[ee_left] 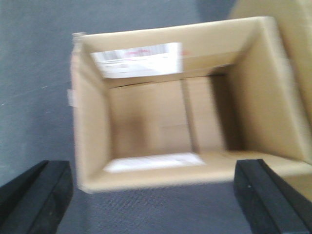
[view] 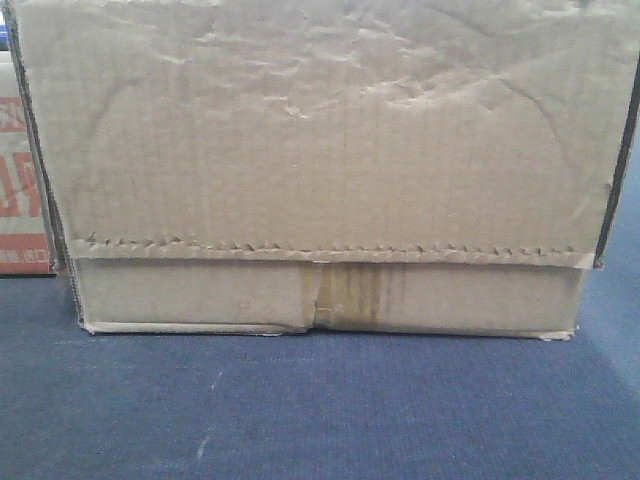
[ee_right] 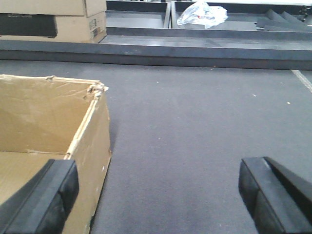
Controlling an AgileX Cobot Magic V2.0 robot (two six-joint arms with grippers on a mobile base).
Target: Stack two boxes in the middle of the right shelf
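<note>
A large brown cardboard box point(view: 320, 150) with a wrinkled face, a jagged flap edge and glossy centre tape fills the front view, standing on blue-grey carpet. In the left wrist view I look down into an open box point(ee_left: 151, 122) with white labels on its inner walls. My left gripper point(ee_left: 152, 180) hangs open above its near wall and holds nothing. A second box point(ee_left: 297, 58) stands against its right side. My right gripper point(ee_right: 156, 168) is open wide, with the right wall of an open box point(ee_right: 48, 117) just inside its left finger. The shelf is partly in view.
A carton with red print point(view: 20, 190) stands behind the big box on the left. In the right wrist view a dark low ledge point(ee_right: 195, 53) crosses the far carpet, with stacked cartons point(ee_right: 53, 19) and a crumpled plastic bag point(ee_right: 202, 13) beyond it.
</note>
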